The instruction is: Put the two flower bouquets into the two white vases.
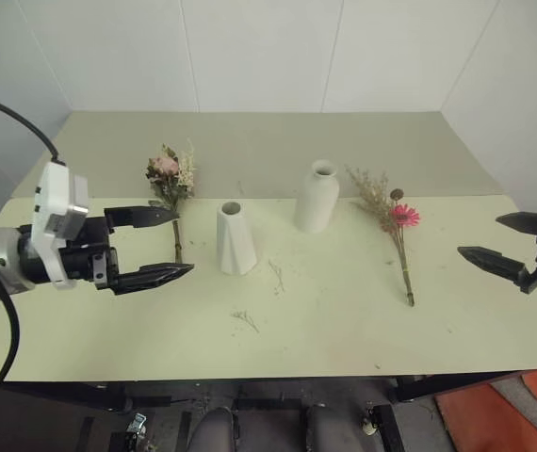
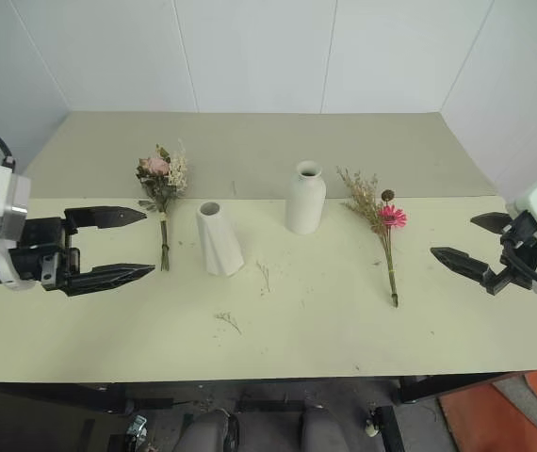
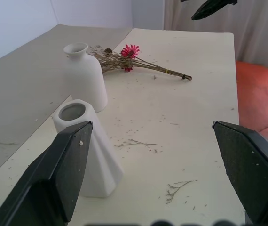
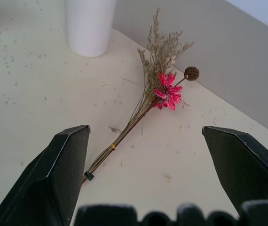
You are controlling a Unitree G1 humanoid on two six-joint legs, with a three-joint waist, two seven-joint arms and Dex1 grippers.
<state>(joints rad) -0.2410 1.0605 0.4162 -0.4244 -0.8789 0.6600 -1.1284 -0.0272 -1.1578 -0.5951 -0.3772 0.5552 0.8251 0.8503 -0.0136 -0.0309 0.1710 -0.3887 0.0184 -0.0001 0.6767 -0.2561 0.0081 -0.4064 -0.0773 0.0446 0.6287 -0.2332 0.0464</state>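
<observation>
While both bouquets, the rose bouquet (image 1: 170,179) and the daisy bouquet (image 1: 393,221), lie on the worktop (image 1: 344,311), both vases look empty; left claw (image 1: 152,247) and right claw (image 1: 504,243) stand wide, holding nothing.

the left claw (image 1: 160,247) hangs above the surface at the left side, its two black fingers spread wide and holding nothing. the right claw (image 2: 468,243) hangs at the right side, also wide apart and empty.
</observation>
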